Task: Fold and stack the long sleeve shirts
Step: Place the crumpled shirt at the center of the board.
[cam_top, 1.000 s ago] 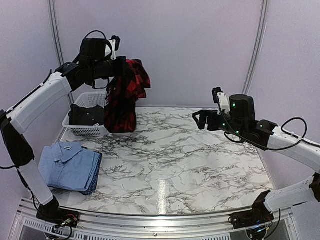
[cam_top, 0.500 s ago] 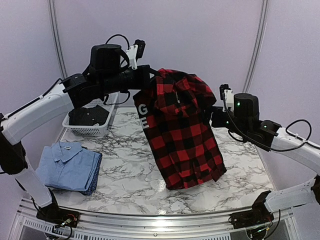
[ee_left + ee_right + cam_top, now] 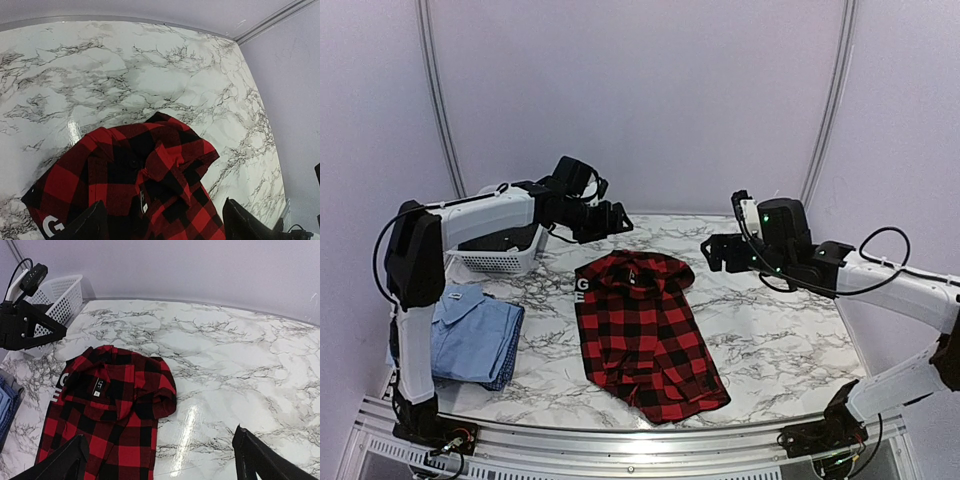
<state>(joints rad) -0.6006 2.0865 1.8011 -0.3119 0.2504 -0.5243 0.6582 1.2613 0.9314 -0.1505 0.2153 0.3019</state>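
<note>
- So, the flannel [image 3: 645, 340] is down. Half a sec ago it hung in the air from the left fingers [image 3: 92, 224]. Now it lies on the desk [image 3: 800, 330], mid-front, collar toward the far wall, hem toward you.
- Left fingers have let go. They're spread wide w/ nothing btwn them, hovering just above the collar end on the basket [image 3: 500, 262] side.
- Right fingers [image 3: 262, 460] are spread wide too, and empty. They hang over bare desk to the right of the collar, near the cloth but not touching it.
- What it means: the lay-out step looks done and the fold hasn't begun.
- The flannel isn't flat. The collar area is bunched and the body runs at a slant. White lettering peeks out at its left edge. You can't tell where the sleeves lie, prob. tucked under.
- Blue shirt [image 3: 465, 335] sits folded at the front-left of the desk, well apart from the flannel. It's likely the base of the stack.
- Both sets of fingers sit at the collar end, one per side, so you're placed to take the shoulders and smooth it first. Watch that the bunched collar doesn't drag the body askew.
</note>
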